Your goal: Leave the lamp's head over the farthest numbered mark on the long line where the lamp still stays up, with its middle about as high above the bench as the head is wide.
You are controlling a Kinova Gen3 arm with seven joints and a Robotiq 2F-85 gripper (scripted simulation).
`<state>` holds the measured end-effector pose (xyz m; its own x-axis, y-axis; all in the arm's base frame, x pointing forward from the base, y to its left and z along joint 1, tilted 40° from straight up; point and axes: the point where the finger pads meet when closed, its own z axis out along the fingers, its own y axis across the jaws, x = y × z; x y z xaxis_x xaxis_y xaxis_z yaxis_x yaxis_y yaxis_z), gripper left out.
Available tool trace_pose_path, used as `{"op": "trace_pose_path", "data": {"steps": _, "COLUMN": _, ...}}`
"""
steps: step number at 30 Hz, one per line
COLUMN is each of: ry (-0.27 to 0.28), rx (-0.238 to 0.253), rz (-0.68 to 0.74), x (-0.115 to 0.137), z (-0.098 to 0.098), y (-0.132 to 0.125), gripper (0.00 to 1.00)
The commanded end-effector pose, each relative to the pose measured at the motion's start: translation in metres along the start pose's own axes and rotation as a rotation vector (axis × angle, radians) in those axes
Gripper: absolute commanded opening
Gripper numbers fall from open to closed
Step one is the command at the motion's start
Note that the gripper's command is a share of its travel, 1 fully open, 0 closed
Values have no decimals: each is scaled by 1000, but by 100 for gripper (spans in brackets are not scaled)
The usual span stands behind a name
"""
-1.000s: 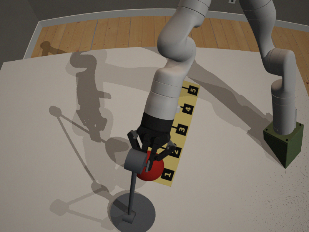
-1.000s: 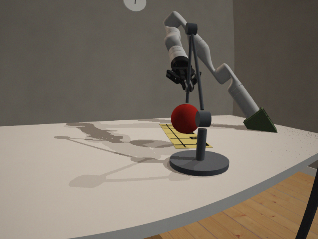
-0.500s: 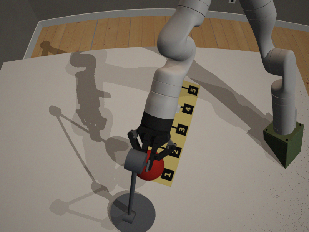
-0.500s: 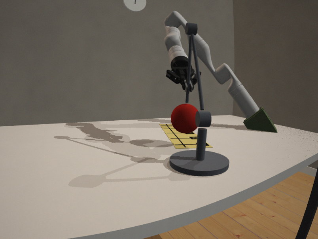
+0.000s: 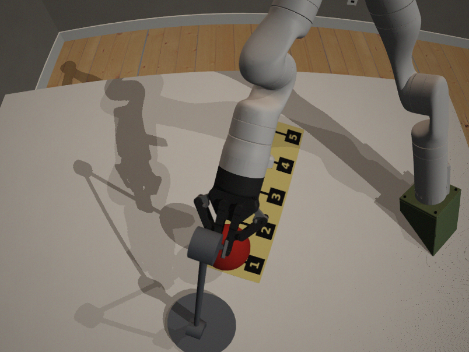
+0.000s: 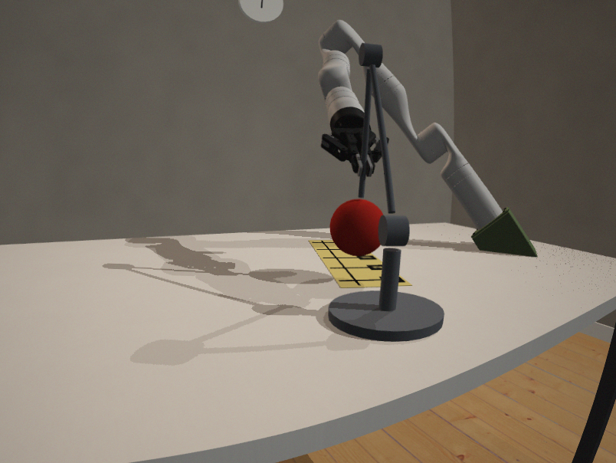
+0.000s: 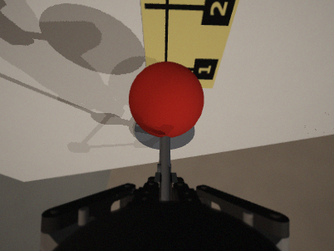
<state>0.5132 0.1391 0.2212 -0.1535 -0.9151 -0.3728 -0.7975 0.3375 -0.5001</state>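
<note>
You've got the claw (image 7: 165, 183) pinching the thin rod (image 7: 164, 166) that carries the lamp's red ball head (image 5: 231, 252), so the grip is made. That head hangs beside mark 1 (image 5: 253, 263), at the near end of the yellow strip (image 5: 289, 151), and it floats off the bench rather than resting on it. By my reckoning you're early: marks 2 (image 5: 266, 229) through 5 (image 5: 292, 136) lie ahead, no stretch has been tried, and the letting-go test is still to come. Whether the head's height is right, I can't judge from here.

Closest to the near edge of the bench (image 6: 124, 349) stands the lamp's round grey foot (image 6: 385, 316); its short post carries a joint drum (image 6: 394, 229), and two slim bars climb to a top joint (image 6: 370, 54). Out toward the far right corner sits the arm's green block (image 5: 431, 220). Beyond the far edge: plank floor (image 5: 181, 45), pale skirting, grey walls.
</note>
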Motion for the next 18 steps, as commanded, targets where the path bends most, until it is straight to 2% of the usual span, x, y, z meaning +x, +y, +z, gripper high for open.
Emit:
{"op": "trace_pose_path", "data": {"steps": 1, "ry": -26, "rx": 9, "rz": -12, "x": -17, "z": -4, "y": -3, "gripper": 0}}
{"op": "trace_pose_path", "data": {"steps": 12, "ry": -26, "rx": 9, "rz": -12, "x": -23, "z": -2, "y": -4, "gripper": 0}}
{"op": "trace_pose_path", "data": {"steps": 13, "ry": -25, "rx": 8, "rz": -11, "x": -22, "z": -2, "y": -4, "gripper": 100}}
{"op": "trace_pose_path", "data": {"steps": 18, "ry": -18, "rx": 7, "rz": -7, "x": -17, "z": -2, "y": -4, "gripper": 100}}
